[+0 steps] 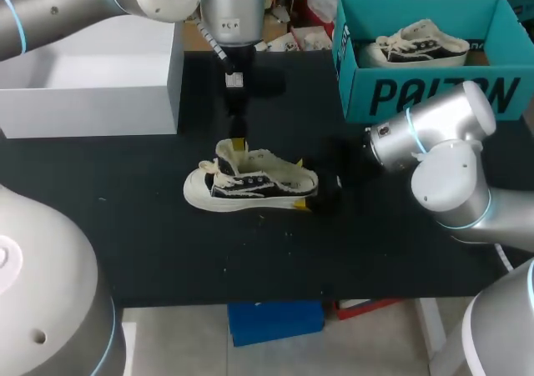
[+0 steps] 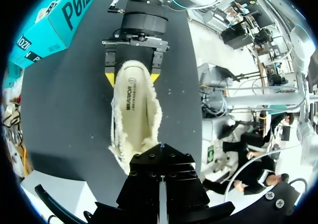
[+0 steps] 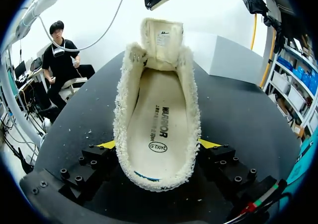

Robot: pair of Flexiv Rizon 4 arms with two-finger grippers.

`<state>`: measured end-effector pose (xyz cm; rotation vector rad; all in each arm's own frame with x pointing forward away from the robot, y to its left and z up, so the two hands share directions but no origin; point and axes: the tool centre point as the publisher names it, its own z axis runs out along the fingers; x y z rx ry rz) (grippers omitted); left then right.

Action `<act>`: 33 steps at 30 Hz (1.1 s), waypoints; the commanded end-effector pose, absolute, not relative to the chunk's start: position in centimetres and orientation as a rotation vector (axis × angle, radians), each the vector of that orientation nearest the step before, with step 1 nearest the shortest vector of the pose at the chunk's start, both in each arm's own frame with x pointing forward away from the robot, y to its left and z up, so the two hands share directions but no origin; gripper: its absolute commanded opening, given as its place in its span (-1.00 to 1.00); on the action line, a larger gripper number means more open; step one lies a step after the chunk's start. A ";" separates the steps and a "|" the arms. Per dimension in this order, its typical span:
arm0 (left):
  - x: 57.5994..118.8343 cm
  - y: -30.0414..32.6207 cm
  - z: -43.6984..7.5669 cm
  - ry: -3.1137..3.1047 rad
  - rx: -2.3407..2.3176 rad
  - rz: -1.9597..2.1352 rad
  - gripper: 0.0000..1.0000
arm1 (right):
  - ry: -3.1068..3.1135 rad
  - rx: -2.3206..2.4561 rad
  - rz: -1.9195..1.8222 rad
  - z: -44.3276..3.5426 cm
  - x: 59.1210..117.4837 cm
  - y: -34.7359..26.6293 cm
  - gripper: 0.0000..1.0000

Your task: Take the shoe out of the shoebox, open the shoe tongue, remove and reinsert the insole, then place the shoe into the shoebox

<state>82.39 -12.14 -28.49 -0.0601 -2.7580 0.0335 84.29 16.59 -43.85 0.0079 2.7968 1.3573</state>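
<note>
A black-and-cream shoe (image 1: 250, 184) lies on the dark table, toe to the left. Its insole (image 3: 159, 119) lies flat inside and its tongue (image 3: 161, 40) stands upright. My right gripper (image 3: 158, 144) holds the heel, with a yellow tip pressed on each side; it also shows in the head view (image 1: 302, 184) and the left wrist view (image 2: 132, 77). My left gripper (image 1: 237, 142) points down over the toe end, shut, and hangs just above the tongue's upper edge (image 3: 156, 3). No part of the tongue shows between its fingers. The teal shoebox (image 1: 434, 92) stands at the back right.
A second shoe (image 1: 421, 42) lies inside the teal shoebox. A white open box (image 1: 92, 76) stands at the back left. Bare dark table lies in front of the shoe and to its left.
</note>
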 end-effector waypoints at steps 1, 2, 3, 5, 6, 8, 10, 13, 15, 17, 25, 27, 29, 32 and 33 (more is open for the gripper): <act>81.8 -11.9 -29.5 -2.753 -0.076 0.091 -1.00 | 2.797 0.010 1.355 -44.1 84.3 16.6 -1.00; 81.8 -12.1 -29.8 -2.763 -0.079 0.093 -1.00 | 2.797 0.010 1.355 -44.1 84.3 16.6 -1.00; 81.9 -12.5 -30.2 -2.765 -0.086 0.091 -1.00 | 2.797 0.010 1.355 -44.1 84.3 16.6 -1.00; 82.0 -13.0 -30.5 -2.759 -0.091 0.103 -1.00 | 2.797 0.010 1.355 -44.1 84.3 16.6 -1.00; 82.2 -13.2 -30.6 -2.762 -0.095 0.103 -1.00 | 2.797 0.010 1.355 -44.1 84.3 16.6 -1.00; 82.3 -13.6 -30.8 -2.748 -0.105 0.121 -1.00 | 2.797 0.010 1.355 -44.1 84.3 16.6 -1.00; 82.5 -13.9 -31.0 -2.754 -0.124 0.132 -1.00 | 2.797 0.010 1.355 -44.1 84.3 16.6 -1.00; 82.8 -14.2 -31.4 -2.755 -0.137 0.146 -1.00 | 2.797 0.010 1.355 -44.1 84.3 16.6 -1.00; 83.1 -14.4 -31.6 -2.745 -0.138 0.154 -1.00 | 2.797 0.010 1.355 -44.1 84.3 16.6 -1.00; 83.1 -14.4 -31.6 -2.745 -0.138 0.154 -1.00 | 2.797 0.010 1.355 -44.1 84.3 16.6 -1.00; 83.1 -14.4 -31.6 -2.745 -0.138 0.154 -1.00 | 2.797 0.010 1.355 -44.1 84.3 16.6 -1.00; 83.1 -14.4 -31.6 -2.745 -0.138 0.154 -1.00 | 2.797 0.010 1.355 -44.1 84.3 16.6 -1.00; 83.1 -14.4 -31.6 -2.745 -0.138 0.154 -1.00 | 2.797 0.010 1.355 -44.1 84.3 16.6 -1.00; 83.2 -14.4 -31.7 -2.738 -0.151 0.170 -1.00 | 2.797 0.010 1.355 -44.1 84.3 16.6 -1.00; 83.3 -14.4 -31.9 -2.739 -0.157 0.173 -1.00 | 2.797 0.010 1.355 -44.1 84.3 16.6 -1.00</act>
